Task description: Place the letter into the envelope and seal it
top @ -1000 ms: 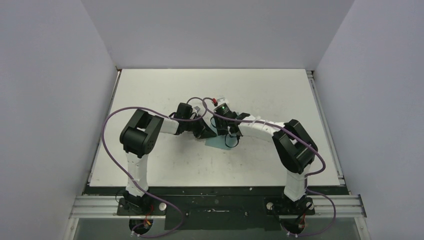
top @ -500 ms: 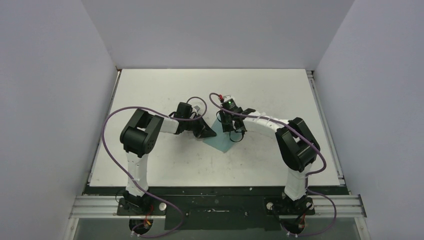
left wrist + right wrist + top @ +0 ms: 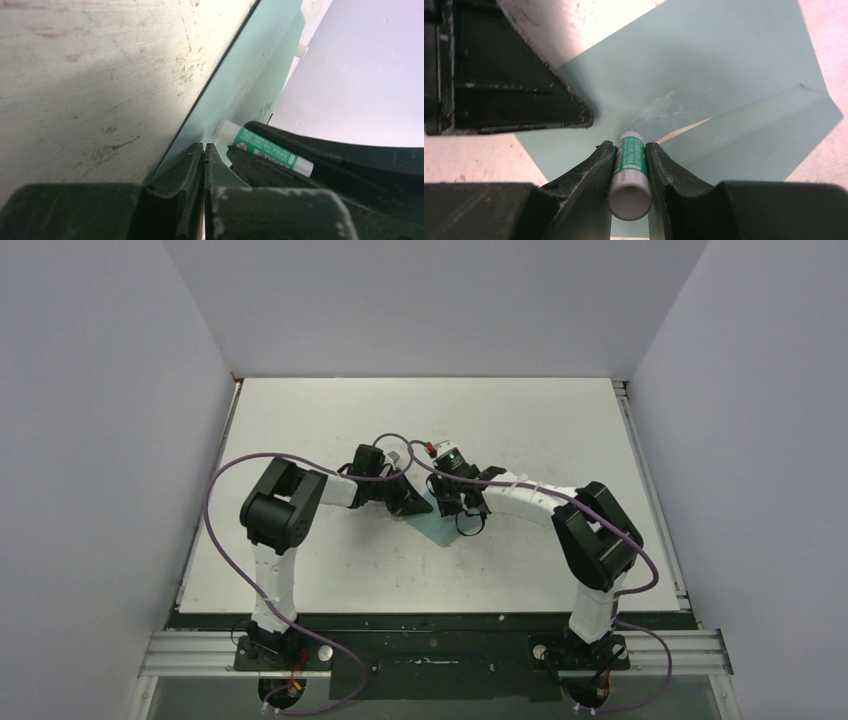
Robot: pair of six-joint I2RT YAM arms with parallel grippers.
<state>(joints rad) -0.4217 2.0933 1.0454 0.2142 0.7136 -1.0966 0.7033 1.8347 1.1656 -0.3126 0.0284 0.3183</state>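
A top-down view shows two robot arms reaching inward to meet near the middle of a scuffed white table (image 3: 330,420). A flat teal envelope (image 3: 440,532) lies on the table beneath both claws, with one corner pointing toward the arm bases.

The left gripper (image 3: 204,150) has its two dark fingers pressed together with nothing between them. Its tips sit at the envelope's left edge. The pictures do not show whether the tips press on the paper or hang just above it.

The right gripper (image 3: 630,147) is clamped on a small white glue tube with a green label (image 3: 630,170), one finger on each side of the tube. The tube points away from the wrist and down, and its far end meets the teal paper. That spot is close to the crease where the envelope's flap (image 3: 754,130) folds. The flap lies to the right of the tube, slightly raised along its fold.

The letter (image 3: 684,130) is almost wholly hidden inside the envelope. Only a thin cream sliver shows at the flap's edge, just right of the tube's tip.

In the right wrist view, the left claw appears as a dark wedge at upper left, with its point over the envelope's near edge.
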